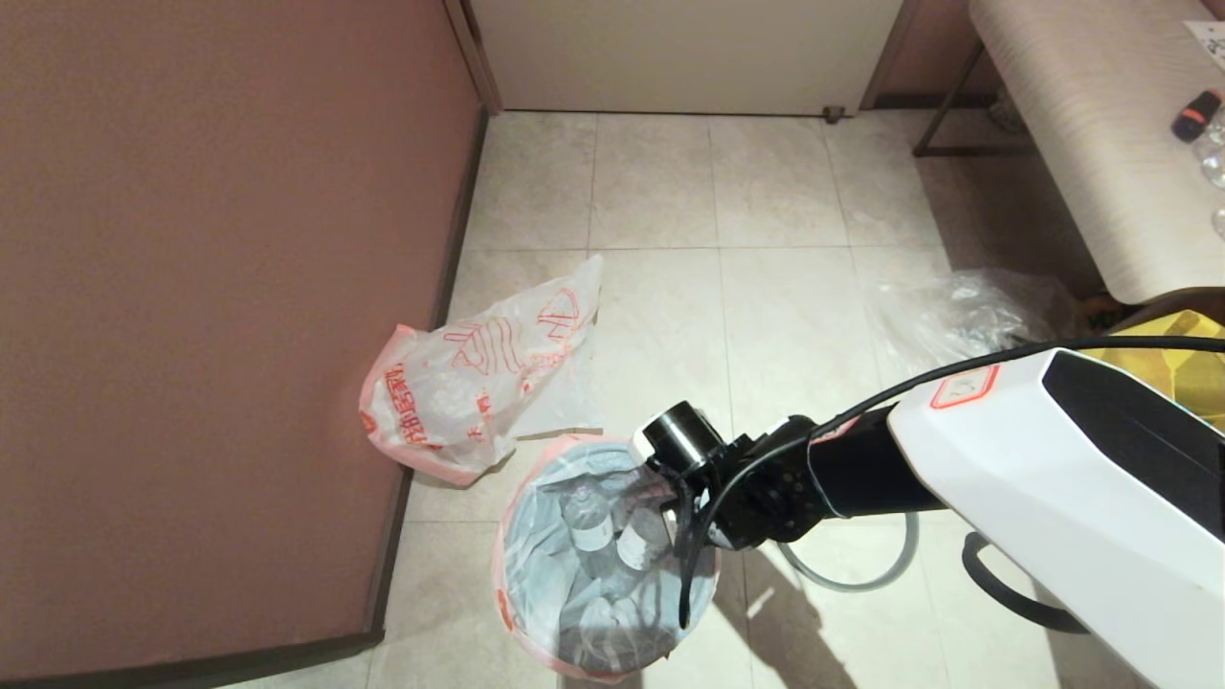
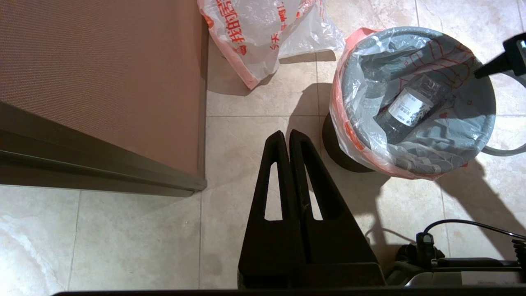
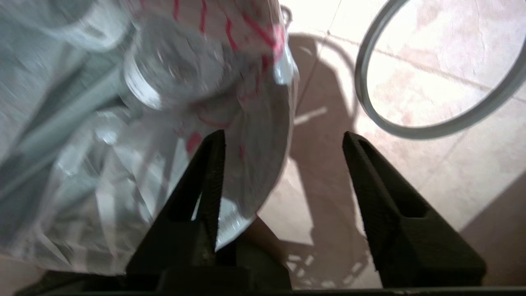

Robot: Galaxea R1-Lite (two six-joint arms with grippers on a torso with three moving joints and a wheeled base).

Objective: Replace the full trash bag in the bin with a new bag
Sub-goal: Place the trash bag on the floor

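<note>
The bin [image 2: 342,153] is small, round and black, and it stands on the tiled floor. The full trash bag [image 1: 547,536] lines it, its pink-orange edge folded over the rim and clear bottles [image 2: 407,107] inside. My right gripper [image 1: 686,560] hangs open over the bin's right rim. One finger is above the bag [image 3: 82,185] and the other is outside it, and nothing is held between them [image 3: 283,135]. The new bag [image 1: 469,383], white with red-orange print, lies crumpled on the floor by the wall [image 2: 254,33]. My left gripper [image 2: 287,133] is shut and empty over the floor beside the bin.
A loose grey ring [image 1: 866,577] lies on the floor right of the bin [image 3: 411,131]. A brown wall [image 1: 191,287] runs along the left. A clear plastic bag [image 1: 957,306], a yellow tote [image 1: 1177,368] and a bench [image 1: 1081,144] are at the right.
</note>
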